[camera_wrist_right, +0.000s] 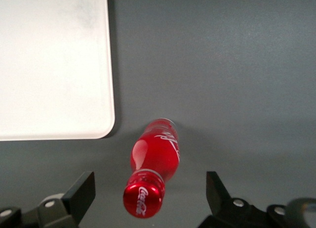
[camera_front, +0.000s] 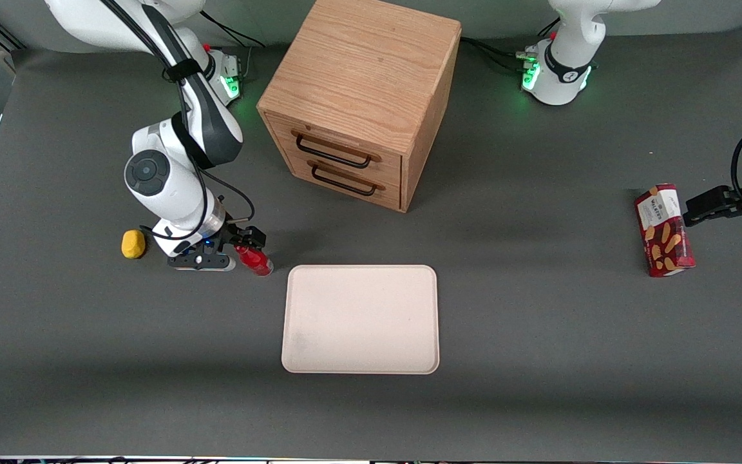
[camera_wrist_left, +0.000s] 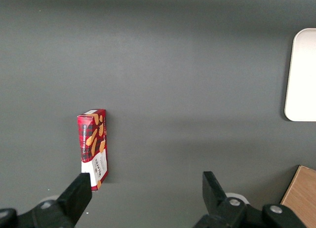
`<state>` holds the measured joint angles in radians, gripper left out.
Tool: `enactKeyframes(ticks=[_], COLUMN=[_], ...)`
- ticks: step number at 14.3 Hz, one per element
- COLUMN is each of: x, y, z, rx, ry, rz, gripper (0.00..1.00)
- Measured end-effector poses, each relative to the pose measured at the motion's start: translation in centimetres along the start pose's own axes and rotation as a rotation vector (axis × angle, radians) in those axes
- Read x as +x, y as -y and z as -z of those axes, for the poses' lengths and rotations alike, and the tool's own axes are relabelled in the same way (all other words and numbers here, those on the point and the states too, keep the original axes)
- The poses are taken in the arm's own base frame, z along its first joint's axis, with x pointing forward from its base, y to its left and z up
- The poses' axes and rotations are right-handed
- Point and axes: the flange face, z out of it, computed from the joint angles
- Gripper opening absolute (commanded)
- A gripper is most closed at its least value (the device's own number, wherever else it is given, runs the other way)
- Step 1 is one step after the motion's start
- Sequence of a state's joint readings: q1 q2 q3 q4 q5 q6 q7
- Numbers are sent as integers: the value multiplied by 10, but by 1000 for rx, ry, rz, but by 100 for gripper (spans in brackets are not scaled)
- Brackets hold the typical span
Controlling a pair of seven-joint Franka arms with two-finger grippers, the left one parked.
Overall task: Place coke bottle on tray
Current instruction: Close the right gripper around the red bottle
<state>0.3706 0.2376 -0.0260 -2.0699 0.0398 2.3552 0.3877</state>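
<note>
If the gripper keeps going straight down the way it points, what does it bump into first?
Probably the coke bottle: its cap sits between the open gripper fingers, just below. The tray lies beside it, out of that line.

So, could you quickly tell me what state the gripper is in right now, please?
Gripper: open, holding nothing; its jaws stand apart on either side of the coke bottle, which stands on the table beside the tray.

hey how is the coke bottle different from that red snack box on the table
The coke bottle is round and slim with a cap; the snack box is flat-sided, larger, printed with biscuit pictures. The bottle stands beside the tray, between the open fingers of the right arm's hand; the box lies toward the parked arm's end of the table. Both are red.
</note>
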Motion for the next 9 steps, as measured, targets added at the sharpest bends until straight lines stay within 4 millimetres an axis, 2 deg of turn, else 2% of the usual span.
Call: enactKeyframes(ticks=[2, 3, 7, 8, 9], x=[-2, -2, -2, -2, -2], y=[-1, -1, -1, -2, -2], z=[-5, -6, -7, -8, -8], rx=[-1, -1, -7, -10, -10], ry=[-4, -4, -19, -19, -19], rz=[1, 1, 13, 15, 16], gripper=[85, 75, 13, 2, 0])
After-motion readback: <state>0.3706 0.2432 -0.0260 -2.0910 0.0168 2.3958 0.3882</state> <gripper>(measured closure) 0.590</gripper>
